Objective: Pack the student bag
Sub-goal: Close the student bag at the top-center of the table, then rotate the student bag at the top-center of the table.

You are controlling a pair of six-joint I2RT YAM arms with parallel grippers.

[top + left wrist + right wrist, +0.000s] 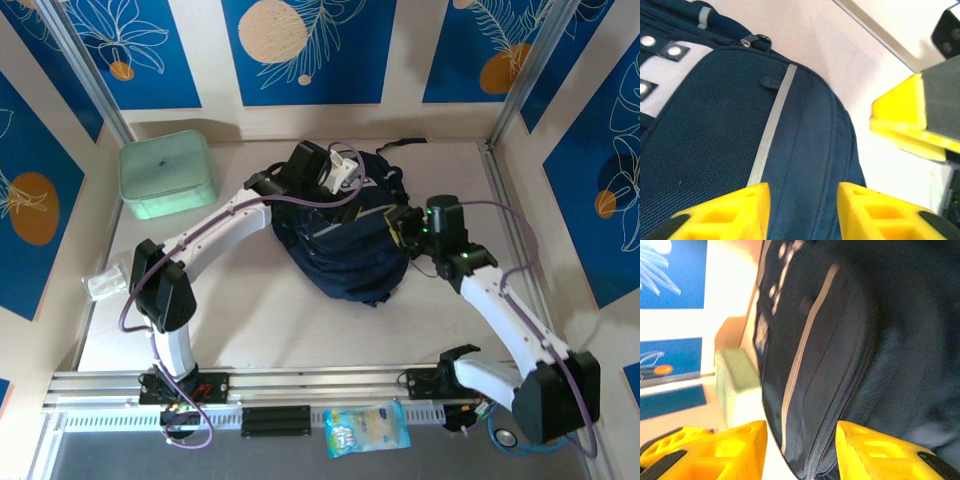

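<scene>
Both sets of jaws stand partly open and empty as the left gripper (802, 192) hangs over the upper end of the student bag (345, 250), centre frame overhead, and the right gripper (801, 429) at its right edge. The bag's long axis runs top to bottom; neither looks clearly nearer.

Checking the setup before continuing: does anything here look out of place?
A pale snack packet lies on the near side of the front rail, off the table. A small clear plastic item sits at the table's left edge. The student bag looks undamaged.
</scene>
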